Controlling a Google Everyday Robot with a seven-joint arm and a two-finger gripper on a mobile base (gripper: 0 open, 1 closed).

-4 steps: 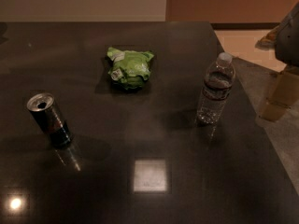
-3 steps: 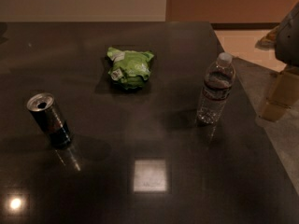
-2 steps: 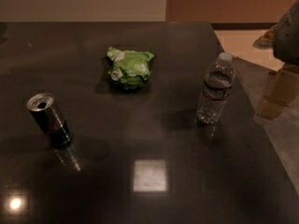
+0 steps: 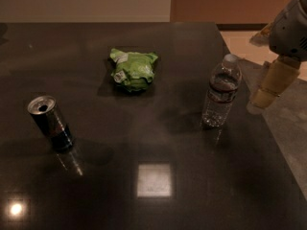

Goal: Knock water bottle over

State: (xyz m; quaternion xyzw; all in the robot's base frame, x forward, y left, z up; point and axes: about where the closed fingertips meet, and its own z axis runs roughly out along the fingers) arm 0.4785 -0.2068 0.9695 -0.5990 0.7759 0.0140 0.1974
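Observation:
The water bottle (image 4: 221,91) stands upright near the right edge of the dark table (image 4: 144,195). It is clear and ribbed, with a white cap and a dark label band. My gripper (image 4: 268,87) hangs at the far right, beyond the table's edge, a short way right of the bottle and not touching it. Its yellowish finger reaches down to about the height of the bottle's upper part.
A dark metal drink can (image 4: 50,122) stands upright at the left. A crumpled green bag (image 4: 133,69) lies at the middle back. The table's right edge runs just right of the bottle, with pale floor (image 4: 292,133) beyond it.

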